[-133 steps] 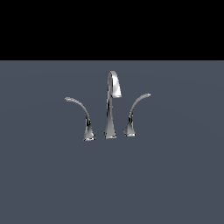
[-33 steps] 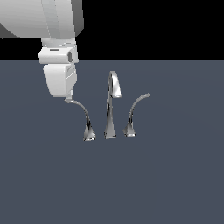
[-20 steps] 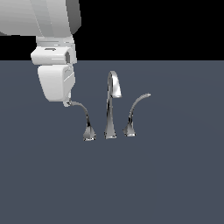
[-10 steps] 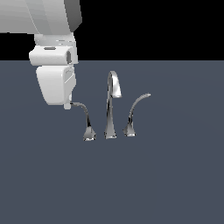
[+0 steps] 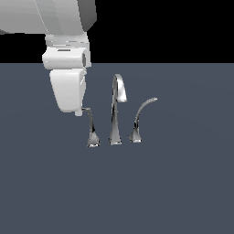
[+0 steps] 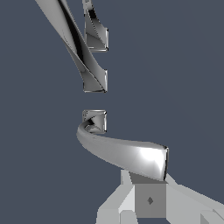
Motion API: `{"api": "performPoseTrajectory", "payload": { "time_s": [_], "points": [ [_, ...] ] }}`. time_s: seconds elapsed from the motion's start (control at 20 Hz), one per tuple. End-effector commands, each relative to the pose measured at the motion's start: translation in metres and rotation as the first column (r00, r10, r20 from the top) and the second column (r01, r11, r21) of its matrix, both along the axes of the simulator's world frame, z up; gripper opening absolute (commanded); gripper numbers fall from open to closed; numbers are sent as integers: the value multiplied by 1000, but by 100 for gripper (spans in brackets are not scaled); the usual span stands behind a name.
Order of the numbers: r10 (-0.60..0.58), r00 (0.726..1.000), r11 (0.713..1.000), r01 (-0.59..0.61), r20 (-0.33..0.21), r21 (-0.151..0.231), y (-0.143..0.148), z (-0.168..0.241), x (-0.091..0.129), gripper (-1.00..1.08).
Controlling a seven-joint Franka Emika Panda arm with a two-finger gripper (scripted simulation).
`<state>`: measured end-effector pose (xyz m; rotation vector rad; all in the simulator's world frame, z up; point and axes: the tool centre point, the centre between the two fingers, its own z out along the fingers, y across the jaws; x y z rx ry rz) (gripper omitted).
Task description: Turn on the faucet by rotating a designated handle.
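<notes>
No writing is seen. The gripper [image 5: 78, 112] is positioned at the handle [image 5: 90, 125] tip beside the spout [image 5: 116, 109]; its opening cannot be determined.

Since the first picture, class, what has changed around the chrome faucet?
The white robot claw came in from above and met the thin arched chrome lever's tip, swinging it toward the tall hooked chrome spout. Spout and shorter upturned chrome lever stayed put.
</notes>
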<state>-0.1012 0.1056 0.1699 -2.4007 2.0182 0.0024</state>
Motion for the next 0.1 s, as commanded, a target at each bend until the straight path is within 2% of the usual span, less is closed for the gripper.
{"api": "performPoseTrajectory", "payload": {
  "time_s": [0.0, 0.05],
  "points": [
    [-28, 1000, 1000, 28, -2, -5, -24, 1, -2, -100],
    [-28, 1000, 1000, 28, -2, -5, -24, 1, -2, -100]
  ]
}}
